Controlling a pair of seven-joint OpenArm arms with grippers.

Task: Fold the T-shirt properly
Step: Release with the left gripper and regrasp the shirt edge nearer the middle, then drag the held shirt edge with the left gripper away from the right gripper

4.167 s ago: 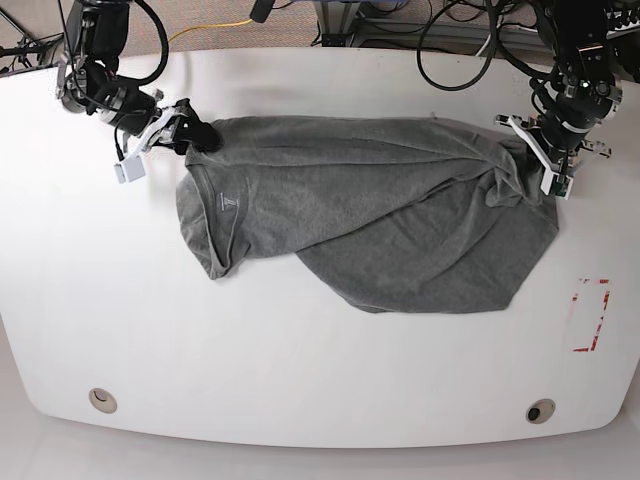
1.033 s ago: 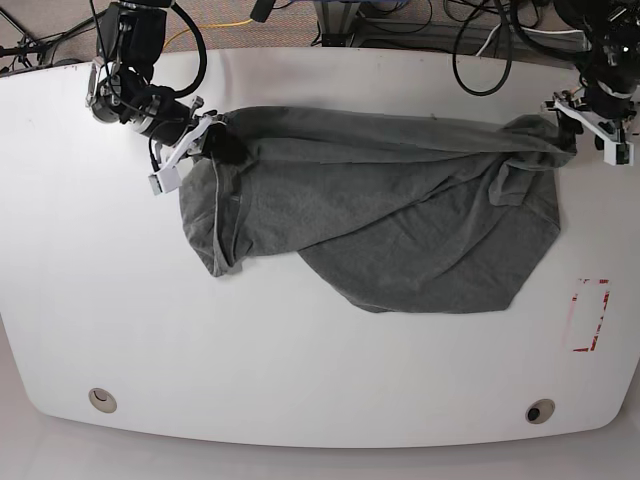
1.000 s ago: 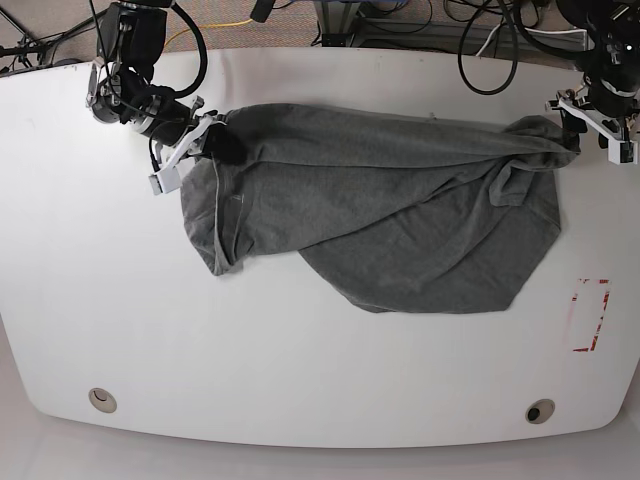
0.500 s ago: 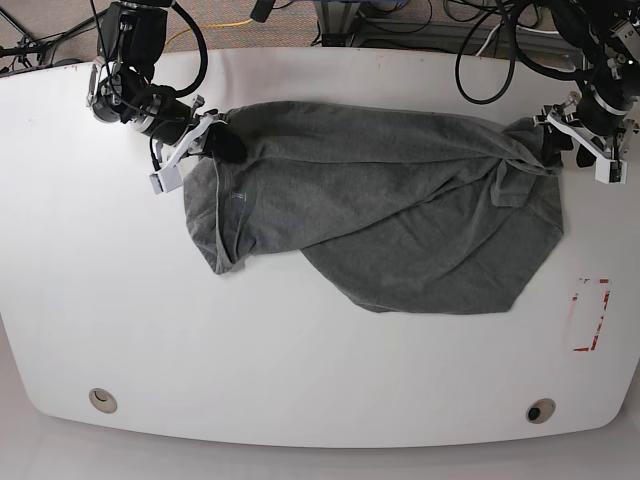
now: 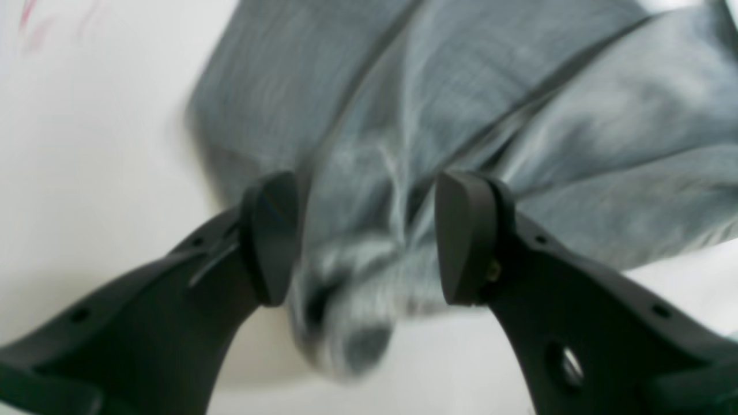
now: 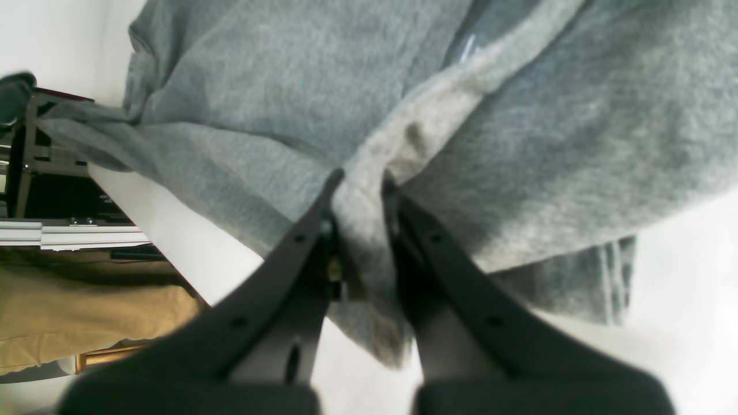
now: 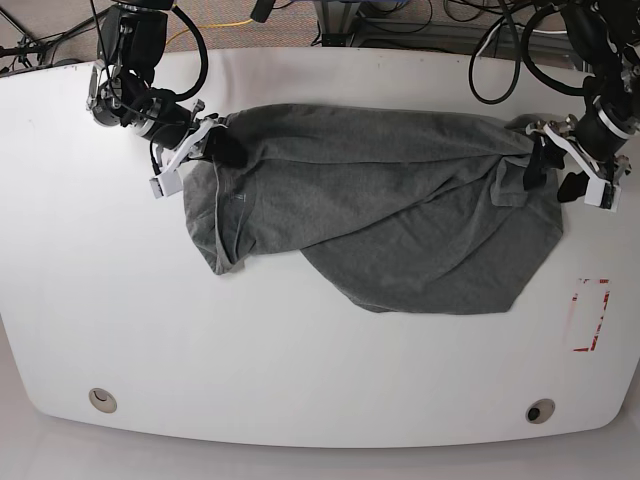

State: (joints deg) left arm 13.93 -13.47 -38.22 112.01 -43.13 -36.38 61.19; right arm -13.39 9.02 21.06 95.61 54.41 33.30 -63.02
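We see a heather-grey, wrinkled cotton T-shirt [image 7: 390,210] spread across the far half of the white, rounded tabletop [image 7: 300,370], bunched and partly folded over itself, with its ribbed neckline [image 7: 215,215] toward the base view's left and a wide rounded flap of cloth reaching toward the near edge.

Our right hand [image 6: 360,193], at the base view's left, has its dark fingers [image 6: 288,253] pressed together on a thick ridge of grey fabric beside the neckline; the cloth is pinched tight between them and spills out on both sides.

Our left hand [image 5: 366,236], at the base view's right [image 7: 555,170], stands with its fingers [image 5: 461,236] well apart. A crumpled end of the T-shirt [image 5: 357,300] lies in the gap between them, and the picture there is blurred, so we cannot tell whether either pad touches the cloth; it has no firm hold on it.

A small red-outlined rectangle [image 7: 590,315] marks the tabletop near the right edge, well apart from the shirt
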